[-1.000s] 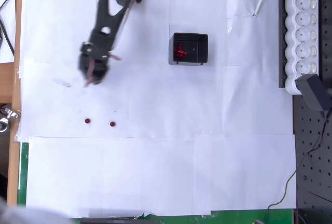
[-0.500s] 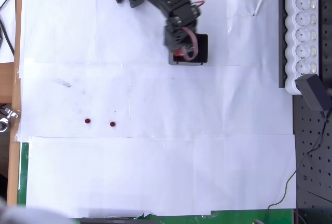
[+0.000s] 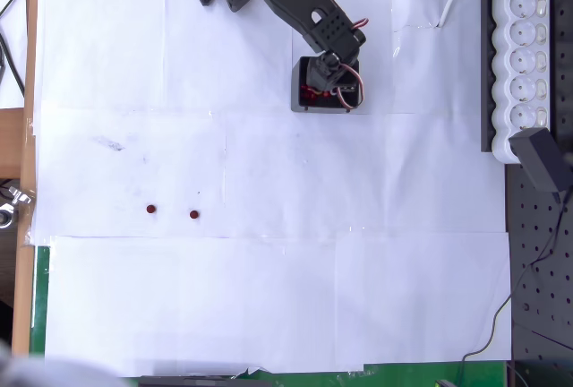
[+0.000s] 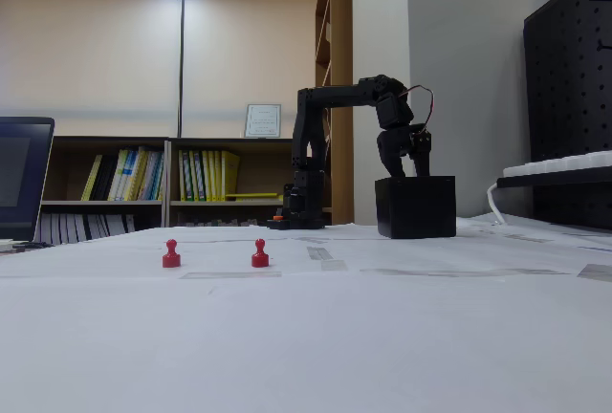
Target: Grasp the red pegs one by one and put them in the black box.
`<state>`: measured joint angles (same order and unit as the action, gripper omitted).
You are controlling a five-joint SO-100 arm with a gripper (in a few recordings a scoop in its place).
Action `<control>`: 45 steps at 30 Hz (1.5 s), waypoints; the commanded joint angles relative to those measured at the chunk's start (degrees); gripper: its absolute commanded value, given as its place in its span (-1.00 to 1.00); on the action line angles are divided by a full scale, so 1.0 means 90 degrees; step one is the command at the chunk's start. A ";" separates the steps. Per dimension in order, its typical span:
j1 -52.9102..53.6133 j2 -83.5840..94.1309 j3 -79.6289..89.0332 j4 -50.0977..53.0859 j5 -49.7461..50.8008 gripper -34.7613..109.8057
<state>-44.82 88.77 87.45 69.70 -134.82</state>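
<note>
White paper covers the bench [image 4: 306, 336] from the near edge to the far wall. Nearest the camera in the fixed view, left of centre, two red pegs [image 4: 171, 254] [image 4: 259, 254] stand upright and well apart from each other; each has a round knob on a wider foot. The overhead view shows the same two as small dark dots [image 3: 150, 210] [image 3: 194, 215] in the lower left of the frame, far from everything else.

Farther back, right of centre, sits the black box [image 4: 415, 206]. The black arm reaches over it, and the tool [image 4: 405, 166] hangs just above the box's open top. From overhead, the tool [image 3: 338, 89] covers much of the box [image 3: 304, 102], and red pegs [image 3: 310, 94] lie inside near its left wall. I cannot tell whether the tool's fingers are spread or pressed together, or whether they hold a peg.

This looks like the drop-off step. The next move probably calls for lifting clear of the box walls, swinging to the two standing pegs, and closing carefully on one small knob.

Only the overhead view looks into the box; the fixed view alone shows the pegs' shape and the tool's height. A white power strip [image 3: 525, 55] lies along the right edge.
</note>
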 commanded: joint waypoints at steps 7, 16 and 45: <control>-0.0049 -0.0234 0.0537 0.0684 -0.0068 -0.33; 0.1406 -0.2324 0.1650 0.1006 0.0361 -0.32; 0.5752 0.1377 -0.2100 -0.7227 0.3730 -0.35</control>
<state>5.98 98.70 62.93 5.71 -100.72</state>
